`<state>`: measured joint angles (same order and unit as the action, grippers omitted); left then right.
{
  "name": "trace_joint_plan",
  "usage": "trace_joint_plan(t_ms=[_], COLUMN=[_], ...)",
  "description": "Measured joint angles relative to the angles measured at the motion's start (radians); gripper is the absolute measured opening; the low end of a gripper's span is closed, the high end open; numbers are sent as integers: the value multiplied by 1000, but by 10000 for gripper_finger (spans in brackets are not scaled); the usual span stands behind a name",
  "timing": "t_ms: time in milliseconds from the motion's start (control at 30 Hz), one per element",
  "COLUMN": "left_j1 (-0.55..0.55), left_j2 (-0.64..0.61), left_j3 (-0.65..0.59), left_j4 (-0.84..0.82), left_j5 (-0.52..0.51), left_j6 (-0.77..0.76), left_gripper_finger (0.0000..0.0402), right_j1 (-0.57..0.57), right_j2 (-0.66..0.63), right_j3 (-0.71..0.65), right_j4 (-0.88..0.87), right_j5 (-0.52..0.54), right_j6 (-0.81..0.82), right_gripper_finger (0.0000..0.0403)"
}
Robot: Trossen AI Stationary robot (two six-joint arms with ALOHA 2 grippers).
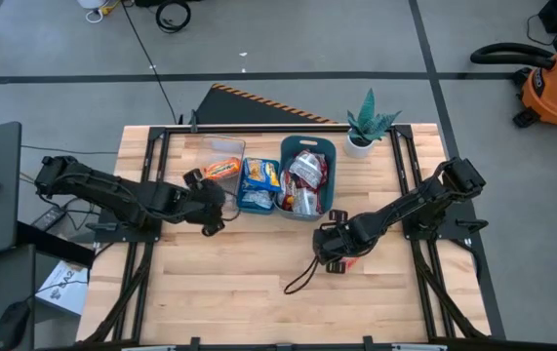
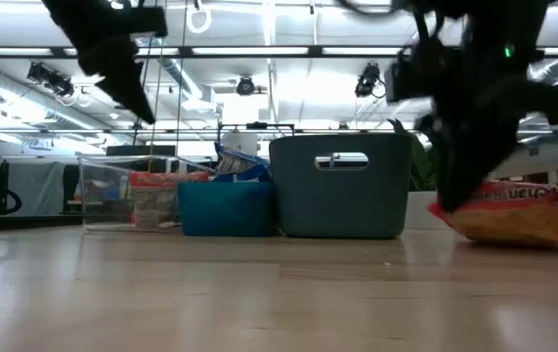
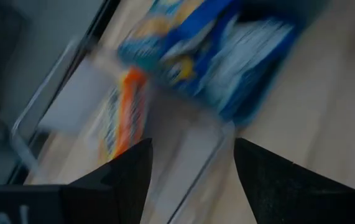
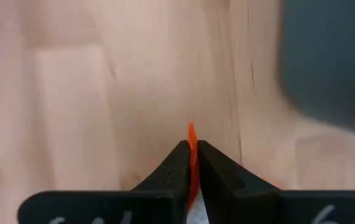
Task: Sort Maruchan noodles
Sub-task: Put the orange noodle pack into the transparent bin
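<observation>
Sorted Maruchan noodles sit in three containers at the table's far middle. An orange packet (image 1: 221,169) lies in the clear bin (image 1: 221,148). Yellow-and-blue packets (image 1: 258,177) fill the small blue bin (image 1: 255,204), and red-and-white packets (image 1: 305,174) fill the dark teal bin (image 1: 329,148). My left gripper (image 1: 212,216) (image 3: 193,149) hovers open just near of the clear bin, touching nothing. My right gripper (image 1: 332,255) (image 4: 193,149) is low over the table, near of the teal bin, shut on an orange-red packet (image 2: 518,213). My right gripper pinches a thin orange edge (image 4: 191,138) of the orange-red packet between its two fingers, coming from above and slanting down. The packet lies flat and bulging below the fingers (image 2: 469,186), its underside at the table top; whether it rests there I cannot tell.
A dark cable loop (image 1: 302,278) hangs from my right gripper. A potted plant (image 1: 366,127) stands at the far right corner. Bare wood spreads over the table's near half (image 1: 239,302).
</observation>
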<state>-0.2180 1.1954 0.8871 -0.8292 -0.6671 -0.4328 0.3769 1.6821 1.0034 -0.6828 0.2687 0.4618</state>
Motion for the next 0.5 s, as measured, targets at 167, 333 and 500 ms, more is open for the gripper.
trace_joint_plan(t_ms=[167,333,500], left_j1=[-79,-137,-147], left_j2=[1,52,144], left_j3=[0,-33,-61], left_j4=[270,602,782], left_j5=[25,146,283], left_j6=[157,264,291], left_gripper_finger=[231,231,231], right_j1=[35,54,56], right_j2=[0,0,0], right_j3=[114,201,264], right_j4=[-26,6,55], right_j5=[76,153,156], right_j6=[-63,-141,-226], right_gripper_finger=[26,6,15])
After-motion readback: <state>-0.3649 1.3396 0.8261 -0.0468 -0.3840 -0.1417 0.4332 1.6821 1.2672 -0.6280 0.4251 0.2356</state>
